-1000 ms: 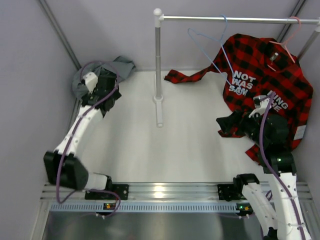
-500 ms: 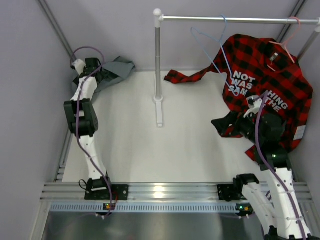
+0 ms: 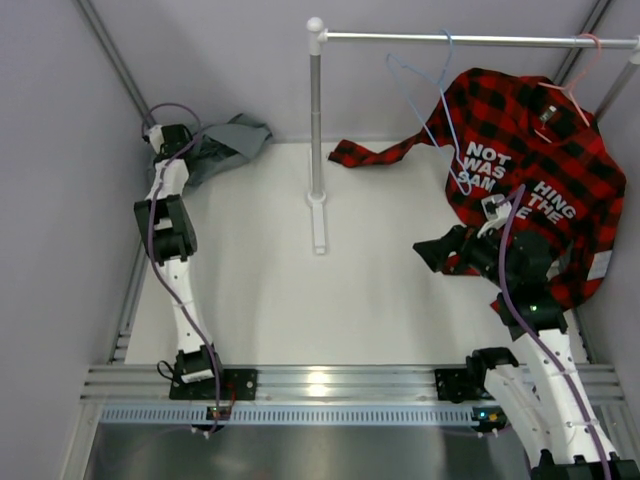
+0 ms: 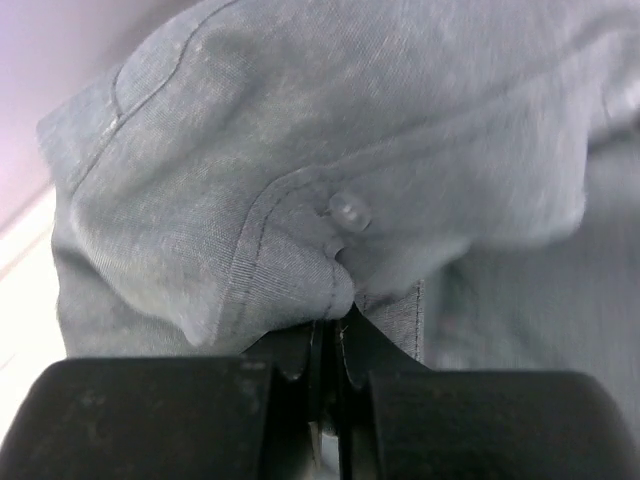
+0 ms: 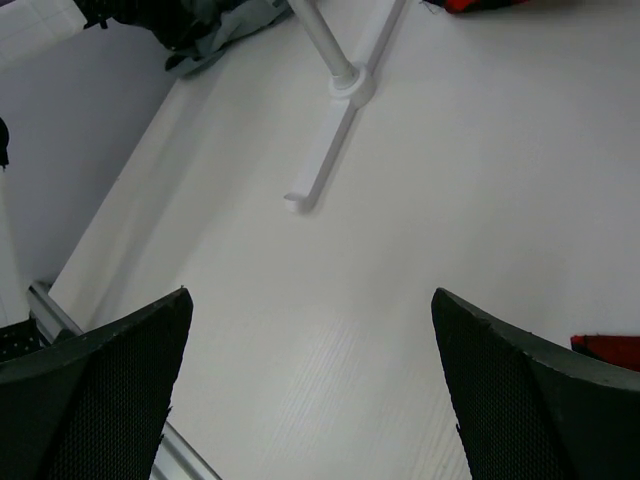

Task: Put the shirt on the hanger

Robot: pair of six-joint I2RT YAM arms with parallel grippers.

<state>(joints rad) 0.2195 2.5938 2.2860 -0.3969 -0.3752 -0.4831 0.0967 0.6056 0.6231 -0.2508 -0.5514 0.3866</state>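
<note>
The shirt [image 3: 228,138] lay bunched in the table's far left corner, partly hidden by the left arm, so its collar and sleeves could not be told apart. The heap stretched from the corner rightward along the far edge. The left gripper [image 4: 325,338] was pinched tight on a fold beside a button [image 4: 348,210]. The hanger [image 3: 420,115] hung tilted from the rail [image 3: 470,39], its lower end in front of a plaid shirt [image 3: 530,150]. The right gripper [image 5: 311,295] hovered with its jaws wide apart over the white table [image 3: 300,300], which pale walls enclosed.
</note>
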